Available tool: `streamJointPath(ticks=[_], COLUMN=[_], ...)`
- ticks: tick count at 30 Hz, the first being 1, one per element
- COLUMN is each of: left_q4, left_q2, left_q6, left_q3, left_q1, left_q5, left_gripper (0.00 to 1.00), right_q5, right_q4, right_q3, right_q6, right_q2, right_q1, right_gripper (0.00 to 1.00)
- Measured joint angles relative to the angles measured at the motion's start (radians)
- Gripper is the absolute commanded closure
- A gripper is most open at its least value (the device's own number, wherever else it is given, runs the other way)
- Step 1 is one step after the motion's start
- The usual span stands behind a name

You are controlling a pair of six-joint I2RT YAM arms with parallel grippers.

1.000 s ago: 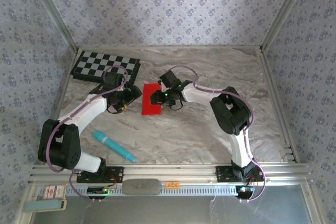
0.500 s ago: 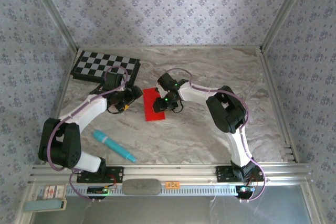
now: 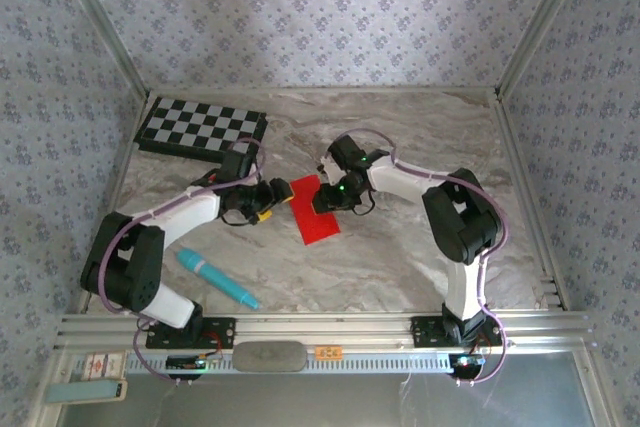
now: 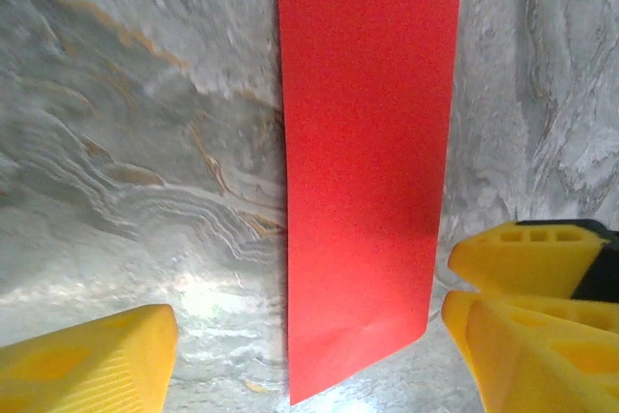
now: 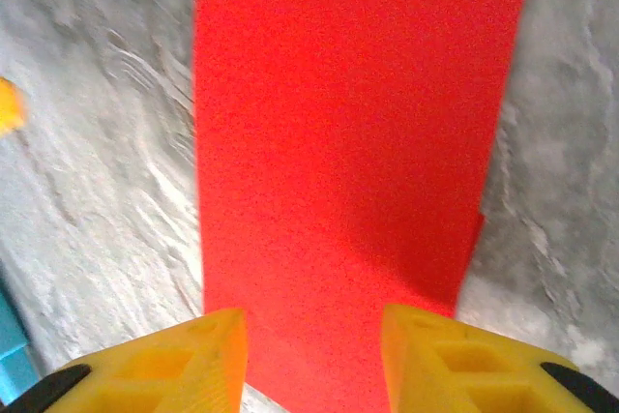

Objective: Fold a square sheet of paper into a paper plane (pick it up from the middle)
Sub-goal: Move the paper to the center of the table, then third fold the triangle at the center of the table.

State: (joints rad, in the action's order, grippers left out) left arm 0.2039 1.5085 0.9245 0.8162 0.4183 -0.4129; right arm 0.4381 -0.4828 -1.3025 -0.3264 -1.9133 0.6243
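A grey marbled surface (image 3: 430, 247) sits inside patterned wallpaper walls. Right in the centre of the overhead frame lies the thin bright red sheet of paper (image 3: 315, 209). It is folded to a long narrow rectangle, flat on the surface, slanting from upper left to lower right. A black-and-white chequered board (image 3: 200, 127) sits at upper left and a teal plastic pen (image 3: 215, 279) at lower left, both well apart from the sheet.

The left gripper (image 3: 275, 203) sits just left of the strip. In its own camera (image 4: 305, 336) the jaws are spread wide, with the strip's near end between them and nothing pinched. The right gripper (image 3: 330, 199) hangs over the strip's upper half. Its camera (image 5: 314, 336) shows yellow fingers (image 5: 208, 360) part-way apart and straddling the red. Whether they touch it, I can't tell.

Now the feel of this thing: it looks feather-light and limp, probably a little stiffer along the folded edge. It likely skates on that smooth surface, so one push would send it sliding. It also looks fragile, and a hard squeeze would probably leave a stray crease or a tear.

Lying flat, it offers no edge to get under. The best bet looks like pinning the middle with one set of jaws. The other could then catch the small stepped lip on the right edge in the right wrist view, where the layers sit slightly offset.
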Motion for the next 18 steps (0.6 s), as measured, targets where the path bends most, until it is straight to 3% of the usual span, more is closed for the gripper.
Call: streamJointPath(ticks=[4,18], left_q4=[-0.058,-0.171], left_q2=[0.042,0.154], left_q6=[0.040,0.106], left_q3=[-0.027,-0.030], left_q1=[0.032,0.079], left_q5=[-0.023,-0.076], left_gripper=[0.35,0.55], right_q5=[0.004,0.024], right_q4=[0.048,0.099], right_q3=[0.005,0.036], right_q6=[-0.061,-0.151], right_q2=[-0.011,-0.077], right_q1=[0.001,-0.031], right_gripper=[0.65,0.66])
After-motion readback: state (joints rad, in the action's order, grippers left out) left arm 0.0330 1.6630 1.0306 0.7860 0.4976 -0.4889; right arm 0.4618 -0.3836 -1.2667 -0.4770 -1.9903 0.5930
